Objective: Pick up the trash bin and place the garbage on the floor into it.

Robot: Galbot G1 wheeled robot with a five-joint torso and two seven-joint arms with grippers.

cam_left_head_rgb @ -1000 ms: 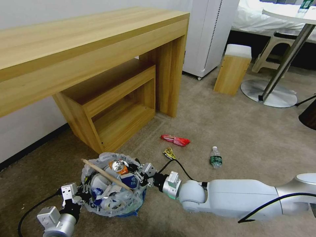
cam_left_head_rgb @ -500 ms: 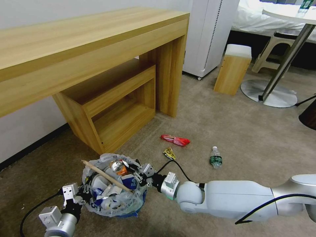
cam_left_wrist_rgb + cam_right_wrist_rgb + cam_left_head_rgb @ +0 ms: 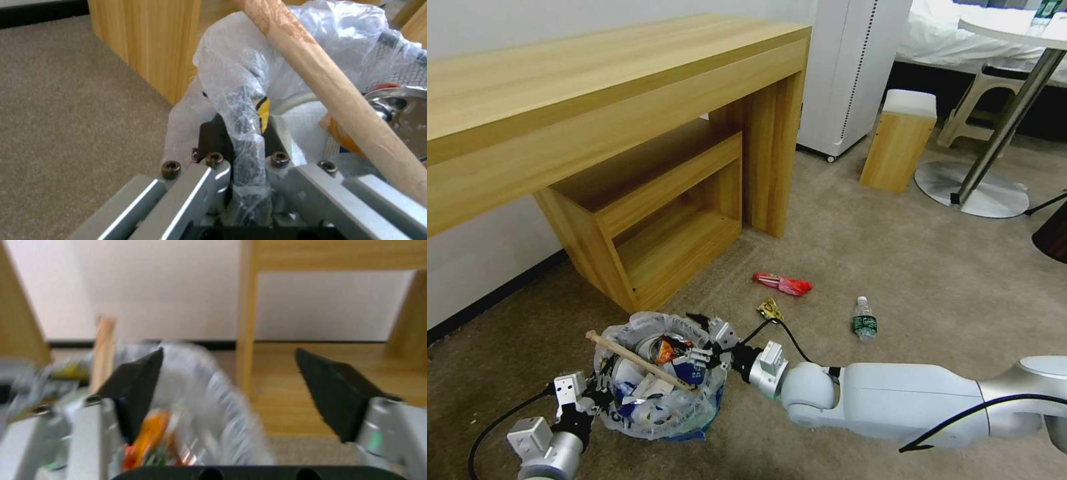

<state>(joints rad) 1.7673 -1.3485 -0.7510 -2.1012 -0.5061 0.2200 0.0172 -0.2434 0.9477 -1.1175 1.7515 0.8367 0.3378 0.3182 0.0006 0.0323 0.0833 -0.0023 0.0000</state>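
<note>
The trash bin (image 3: 694,408), blue with a white bag over its rim, stands on the beige floor (image 3: 907,267) stuffed with garbage: a wooden stick (image 3: 634,360) across the top, a crushed can (image 3: 664,349), cartons. My left gripper (image 3: 595,395) is shut on the bin's near rim (image 3: 244,146), with the stick (image 3: 329,83) close by. My right gripper (image 3: 696,335) hovers open over the far rim, nothing between its pads (image 3: 133,386). A red wrapper (image 3: 784,284), a yellow wrapper (image 3: 770,309) and a plastic bottle (image 3: 864,321) lie on the carpet.
A wooden desk (image 3: 614,87) with a low shelf unit (image 3: 660,207) stands just behind the bin. Farther right are a white appliance (image 3: 854,67), a small wooden stool (image 3: 899,137), a round table's metal base (image 3: 970,190) and a dark bin (image 3: 1054,233).
My right gripper opened and let go of the crushed can, which now lies in the bin. The right arm shifted slightly left. The left gripper kept its hold on the rim.
</note>
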